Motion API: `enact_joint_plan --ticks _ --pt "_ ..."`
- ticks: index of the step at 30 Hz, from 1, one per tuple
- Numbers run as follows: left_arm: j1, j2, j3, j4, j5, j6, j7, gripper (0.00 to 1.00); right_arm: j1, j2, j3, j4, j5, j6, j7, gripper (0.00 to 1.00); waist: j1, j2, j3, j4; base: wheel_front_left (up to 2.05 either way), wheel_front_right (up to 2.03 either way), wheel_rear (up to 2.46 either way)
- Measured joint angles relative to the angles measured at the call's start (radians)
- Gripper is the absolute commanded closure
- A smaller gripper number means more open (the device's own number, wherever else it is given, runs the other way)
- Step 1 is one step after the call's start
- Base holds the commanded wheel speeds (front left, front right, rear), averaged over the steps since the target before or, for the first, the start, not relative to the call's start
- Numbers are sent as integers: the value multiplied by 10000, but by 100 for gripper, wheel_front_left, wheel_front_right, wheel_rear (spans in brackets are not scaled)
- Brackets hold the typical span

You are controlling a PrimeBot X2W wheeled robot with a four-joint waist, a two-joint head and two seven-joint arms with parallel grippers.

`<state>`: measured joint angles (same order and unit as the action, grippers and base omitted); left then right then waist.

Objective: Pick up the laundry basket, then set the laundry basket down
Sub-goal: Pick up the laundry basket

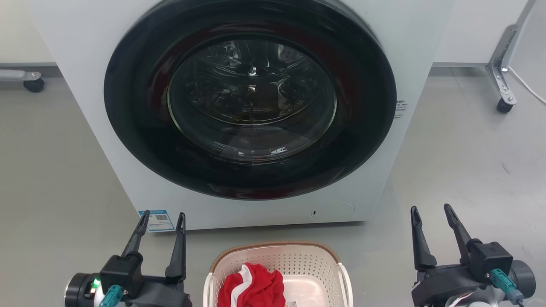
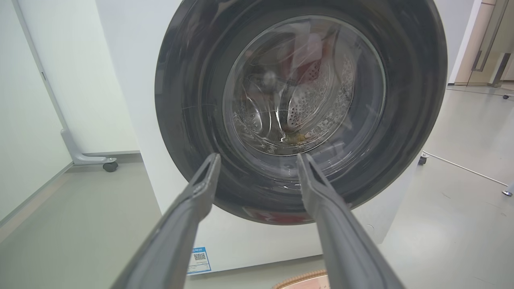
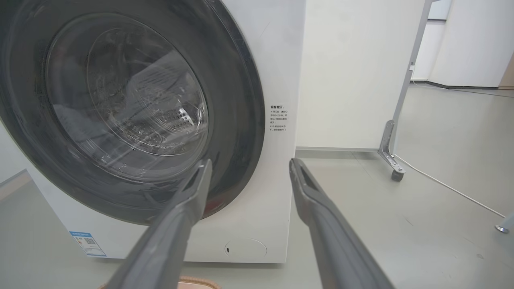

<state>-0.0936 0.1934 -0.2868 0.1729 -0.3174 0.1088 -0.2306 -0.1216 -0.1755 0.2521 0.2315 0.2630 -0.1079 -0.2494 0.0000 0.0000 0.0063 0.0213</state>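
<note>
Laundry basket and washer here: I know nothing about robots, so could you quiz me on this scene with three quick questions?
1. True or false: the laundry basket holds a red and white cloth.
2. The washing machine door is: A) open, B) shut, C) missing.
3. Fill in: the left pincer and the right pincer are both ____ (open or shut).
Key: 1 true; 2 B; 3 open.
</note>
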Motion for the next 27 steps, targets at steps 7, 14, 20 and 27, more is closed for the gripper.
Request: enact_joint_plan --ticks 7,14,20,27 --pt "2 -33 17 61 -10 13 104 0 10 44 -23 2 -15 23 0 0 0 -1 62 38 0 0 0" --pt "12 -33 54 -2 -10 61 232 0 82 92 -27 -54 -88 27 0 0 0 0 260 66 0 0 0" --pt "1 -33 150 -52 -13 65 314 0 52 104 -23 -71 -90 125 0 0 0 0 665 92 0 0 0" --pt "-205 -71 163 -8 -75 63 497 0 -330 113 -17 96 -117 174 -2 0 1 0 1388 112 0 0 0"
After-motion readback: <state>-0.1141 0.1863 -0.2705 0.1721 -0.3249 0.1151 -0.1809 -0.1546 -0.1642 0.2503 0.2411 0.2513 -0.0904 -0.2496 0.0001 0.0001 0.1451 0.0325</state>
